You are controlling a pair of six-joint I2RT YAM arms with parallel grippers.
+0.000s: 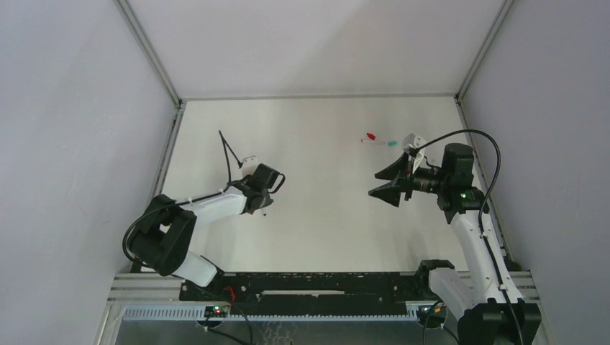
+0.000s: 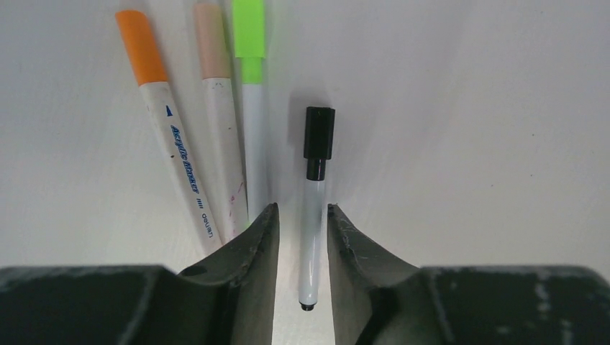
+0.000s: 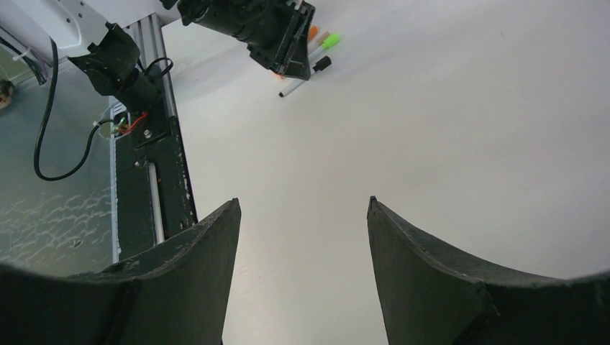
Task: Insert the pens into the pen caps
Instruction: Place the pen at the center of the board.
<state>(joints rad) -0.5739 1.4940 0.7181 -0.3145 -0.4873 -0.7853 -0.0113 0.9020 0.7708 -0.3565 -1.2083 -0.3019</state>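
A white pen (image 2: 311, 237) with a black cap (image 2: 319, 133) lies flat on the table, its barrel running between the fingers of my left gripper (image 2: 302, 212). The jaws are open, with a narrow gap on each side of the barrel. Left of it lie three capped pens side by side: orange (image 2: 144, 50), pale peach (image 2: 211, 43) and green (image 2: 249, 32). From the right wrist view the same group (image 3: 316, 54) shows beneath the left gripper (image 3: 277, 32). My right gripper (image 1: 374, 184) (image 3: 302, 205) hangs open and empty. Small red (image 1: 371, 136) and teal (image 1: 392, 143) pieces lie at the far right, too small to tell pen from cap.
A black rail (image 1: 288, 284) and an aluminium frame run along the near edge, also seen in the right wrist view (image 3: 155, 180). White walls close in the table on three sides. A black cable (image 1: 230, 151) rises from the left wrist.
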